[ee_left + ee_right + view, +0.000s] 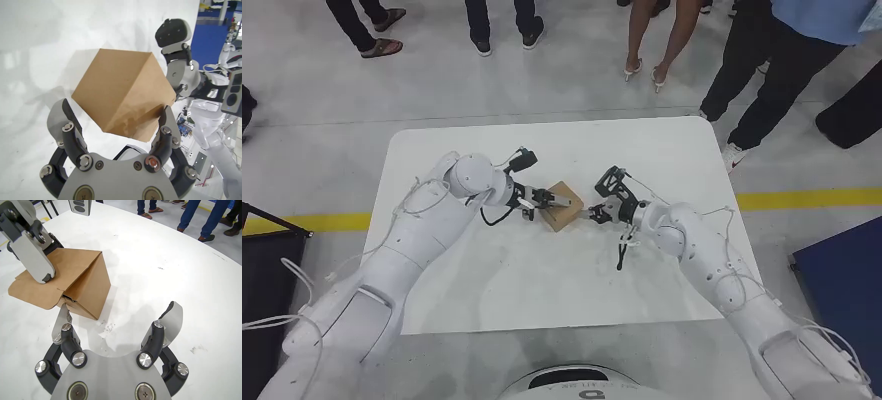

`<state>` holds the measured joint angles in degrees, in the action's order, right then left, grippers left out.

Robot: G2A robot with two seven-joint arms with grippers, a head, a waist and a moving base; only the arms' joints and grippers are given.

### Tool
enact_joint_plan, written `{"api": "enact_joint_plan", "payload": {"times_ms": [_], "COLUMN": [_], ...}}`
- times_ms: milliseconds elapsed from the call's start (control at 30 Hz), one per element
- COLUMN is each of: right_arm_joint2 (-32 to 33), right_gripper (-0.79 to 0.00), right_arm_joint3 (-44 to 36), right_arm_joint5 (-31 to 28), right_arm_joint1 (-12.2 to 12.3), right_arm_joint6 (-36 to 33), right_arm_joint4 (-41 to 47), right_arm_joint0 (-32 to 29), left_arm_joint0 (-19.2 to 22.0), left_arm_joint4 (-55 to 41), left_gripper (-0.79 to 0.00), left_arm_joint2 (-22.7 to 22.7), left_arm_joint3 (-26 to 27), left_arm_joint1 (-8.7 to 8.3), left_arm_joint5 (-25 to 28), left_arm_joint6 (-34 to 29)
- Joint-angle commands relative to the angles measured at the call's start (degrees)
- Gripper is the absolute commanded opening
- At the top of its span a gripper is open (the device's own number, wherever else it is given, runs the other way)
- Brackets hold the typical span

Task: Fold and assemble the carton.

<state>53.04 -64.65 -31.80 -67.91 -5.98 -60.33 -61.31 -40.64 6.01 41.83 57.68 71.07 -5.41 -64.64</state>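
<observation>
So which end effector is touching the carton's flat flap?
The left end effector: one finger rests on the flap of the carton. The right end effector is open beside the carton.

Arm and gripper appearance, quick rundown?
White-shelled left arm and right arm, thin white cables outside, black cable at right wrist. The left gripper and right gripper: silver plates, black linkages, round bolts, curved silver fingers, black pads.

Carton [90, 283] matt brown cardboard; table [151, 275] smooth white, scuffed.
</observation>
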Motion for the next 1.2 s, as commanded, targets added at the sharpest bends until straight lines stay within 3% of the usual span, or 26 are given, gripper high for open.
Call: {"api": "enact_joint_plan", "payload": {"times_ms": [0, 333, 567, 1167], "right_arm_joint2": [1.1, 6.5, 7.0, 0.6], "right_gripper": [0.000, 0.000, 0.000, 0.000], "right_arm_joint3": [-0.2, -7.7, -10.0, -2.2], "right_arm_joint5": [-0.5, -4.4, -3.6, 0.8], "right_arm_joint1": [0.3, 2.2, 2.4, -0.4], "right_arm_joint6": [0.9, 3.4, 1.7, 0.6], "right_arm_joint4": [0.1, 0.2, -0.3, -1.1], "right_arm_joint0": [-0.6, -6.1, -7.2, -1.6], "left_arm_joint0": [0.3, 1.4, 1.8, 2.1], "left_arm_joint4": [1.3, 3.4, 3.6, 3.8], "left_gripper": [0.000, 0.000, 0.000, 0.000], "left_arm_joint2": [-0.4, -1.5, -1.9, -2.5], "left_arm_joint3": [0.5, -0.5, -1.5, -2.7], "left_arm_joint1": [0.08, 0.68, 1.14, 2.17], "left_arm_joint5": [-0.9, -1.9, -1.3, -0.3], "left_arm_joint6": [-0.1, -1.2, -1.2, -1.2]}}
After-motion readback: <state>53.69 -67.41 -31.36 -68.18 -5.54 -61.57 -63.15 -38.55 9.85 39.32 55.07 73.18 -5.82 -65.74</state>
